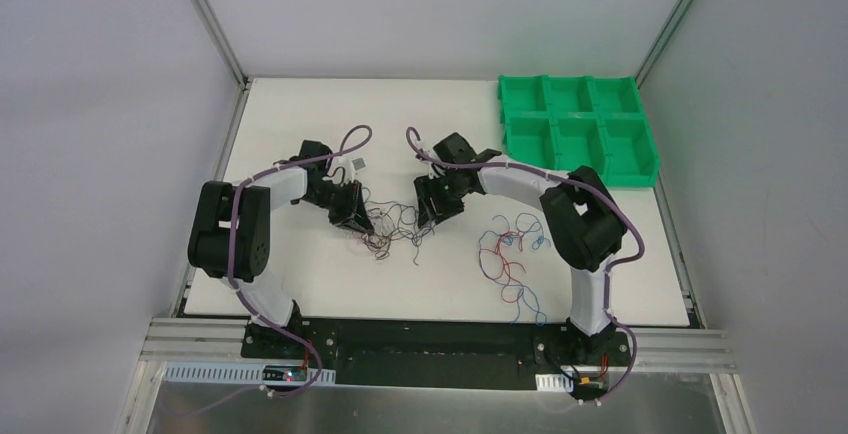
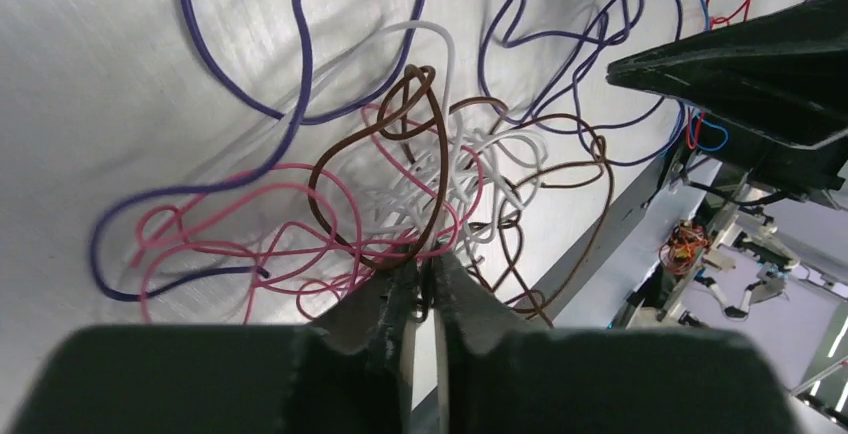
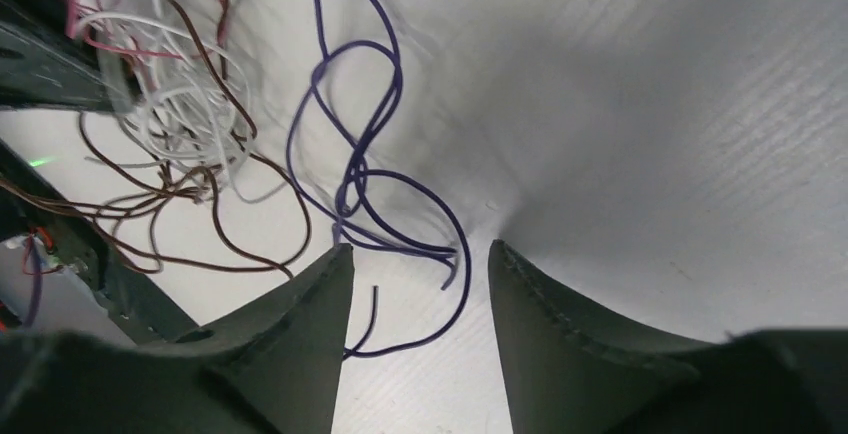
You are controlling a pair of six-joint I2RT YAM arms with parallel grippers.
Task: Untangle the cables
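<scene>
Tangle of thin brown/pink/white/purple cables (image 2: 470, 169): L gripper (image 2: 425, 264) pinching thin brown wire loop (image 2: 420, 72); R gripper (image 3: 420, 254) spread astride thin purple wire strand (image 3: 400, 242). Step: grasping. Nxt: R closes, then pull apart.

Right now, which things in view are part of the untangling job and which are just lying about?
Job:
- tangled bunch of brown, white, pink and purple wires, mid-table
- purple wire running into the open right gripper
- red and blue wires, loose beside the right arm

Lying about:
- green compartment tray, far right of the table
</scene>
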